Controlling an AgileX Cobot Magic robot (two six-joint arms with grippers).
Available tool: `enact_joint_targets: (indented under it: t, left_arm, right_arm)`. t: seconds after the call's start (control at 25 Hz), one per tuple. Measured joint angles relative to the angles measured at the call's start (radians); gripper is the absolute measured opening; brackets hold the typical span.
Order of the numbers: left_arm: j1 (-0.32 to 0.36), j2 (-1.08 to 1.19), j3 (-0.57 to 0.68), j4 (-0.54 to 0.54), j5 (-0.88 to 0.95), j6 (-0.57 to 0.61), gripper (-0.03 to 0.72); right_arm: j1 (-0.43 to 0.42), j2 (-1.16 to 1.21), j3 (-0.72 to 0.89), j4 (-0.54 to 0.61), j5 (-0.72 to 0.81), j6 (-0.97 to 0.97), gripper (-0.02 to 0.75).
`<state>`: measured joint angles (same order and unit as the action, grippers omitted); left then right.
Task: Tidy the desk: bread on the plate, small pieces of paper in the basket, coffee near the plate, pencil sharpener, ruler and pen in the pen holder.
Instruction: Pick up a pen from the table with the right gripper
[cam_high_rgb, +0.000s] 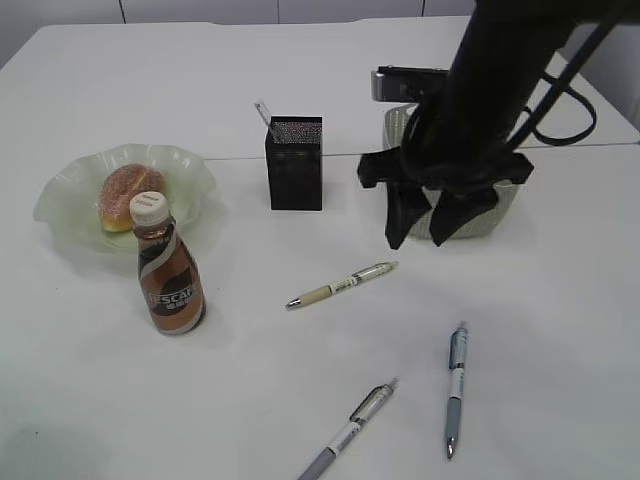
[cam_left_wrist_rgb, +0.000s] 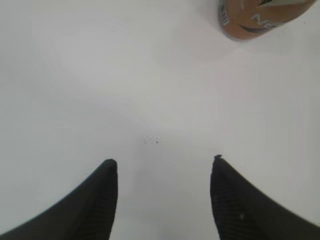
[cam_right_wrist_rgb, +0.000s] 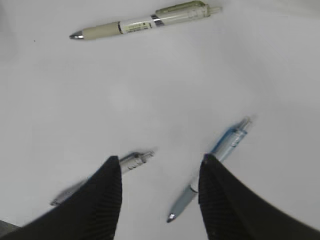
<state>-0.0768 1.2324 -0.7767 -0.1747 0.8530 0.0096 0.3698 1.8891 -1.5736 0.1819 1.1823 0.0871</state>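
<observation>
A sugared bread roll (cam_high_rgb: 128, 192) lies on the pale green plate (cam_high_rgb: 70, 190). A brown coffee bottle (cam_high_rgb: 168, 268) stands in front of the plate; its base shows in the left wrist view (cam_left_wrist_rgb: 255, 19). The black mesh pen holder (cam_high_rgb: 295, 165) holds a metal strip (cam_high_rgb: 263, 114). Three pens lie on the table: a cream one (cam_high_rgb: 342, 284) (cam_right_wrist_rgb: 145, 22), a blue one (cam_high_rgb: 456, 388) (cam_right_wrist_rgb: 232, 135) and a grey one (cam_high_rgb: 350, 425) (cam_right_wrist_rgb: 135, 159). My right gripper (cam_high_rgb: 417, 238) (cam_right_wrist_rgb: 160, 157) is open and empty, above the table in front of the basket (cam_high_rgb: 505, 205). My left gripper (cam_left_wrist_rgb: 163, 160) is open over bare table.
The right arm hides most of the basket. The table's seam (cam_high_rgb: 230, 157) runs across behind the pen holder. The left arm does not show in the exterior view.
</observation>
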Motion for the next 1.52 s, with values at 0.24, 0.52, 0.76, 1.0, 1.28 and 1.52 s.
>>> enact_joint_targets:
  t: [0.24,0.52,0.76,1.0,1.28,1.52]
  left_arm:
    - [0.0,0.0,0.0,0.0,-0.059,0.0,0.434]
    - [0.0,0.0,0.0,0.0,-0.105,0.0,0.434]
    - [0.0,0.0,0.0,0.0,-0.105,0.0,0.434]
    - [0.0,0.0,0.0,0.0,-0.105,0.0,0.433]
    - [0.0,0.0,0.0,0.0,-0.116,0.0,0.433]
    - [0.0,0.0,0.0,0.0,-0.117,0.0,0.433]
  right_arm:
    - [0.073,0.0,0.001,0.005,-0.139,0.441,0.365]
    - [0.115,0.065,-0.001,0.004,-0.289,1.008,0.365]
    - [0.137,0.125,-0.001,-0.069,-0.293,1.249,0.365]
    - [0.142,0.201,-0.077,-0.172,-0.272,1.341,0.365]
    - [0.142,0.33,-0.247,-0.182,-0.169,1.351,0.365]
    - [0.142,0.397,-0.286,-0.182,-0.132,1.357,0.365]
